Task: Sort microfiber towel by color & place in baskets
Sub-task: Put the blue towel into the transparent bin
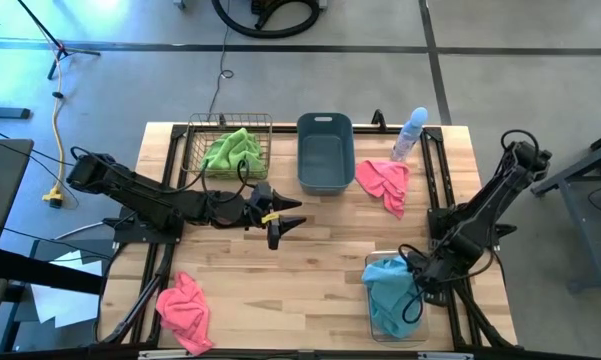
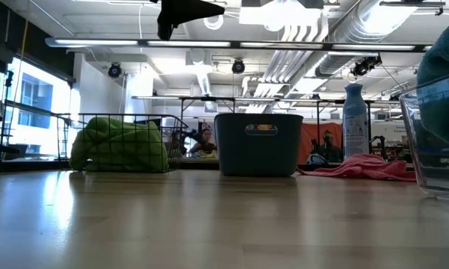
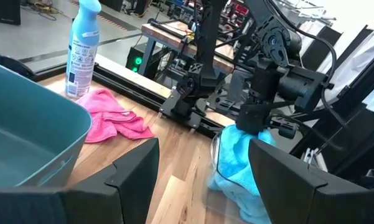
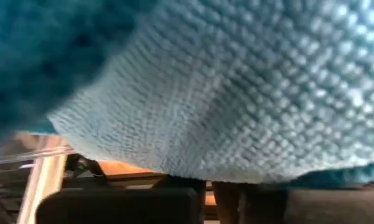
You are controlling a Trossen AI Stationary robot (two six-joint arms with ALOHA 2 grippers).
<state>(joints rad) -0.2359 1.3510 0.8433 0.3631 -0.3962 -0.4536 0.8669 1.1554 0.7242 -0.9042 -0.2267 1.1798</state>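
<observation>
My left gripper (image 1: 292, 217) (image 3: 202, 186) hangs open above the middle of the table, well off the wood (image 2: 183, 11), and holds nothing. My right gripper (image 1: 420, 285) (image 3: 256, 127) is lowered onto the light blue towel (image 1: 388, 290) (image 3: 243, 155) that lies in the clear bin (image 1: 370, 262). That cloth fills the right wrist view (image 4: 236, 81). A lime green towel (image 1: 235, 150) is bunched in the copper wire basket (image 1: 195, 135). The grey-blue tub (image 1: 325, 150) holds no cloth. One pink towel (image 1: 383, 183) lies on the table beside the tub, and another (image 1: 185, 310) is at the near left corner.
A pale blue spray bottle (image 1: 410, 135) stands at the far edge, next to the pink towel. Black rails run along the table's left and right sides (image 1: 435, 170). Bare wood lies between the baskets and the near edge (image 1: 280, 290).
</observation>
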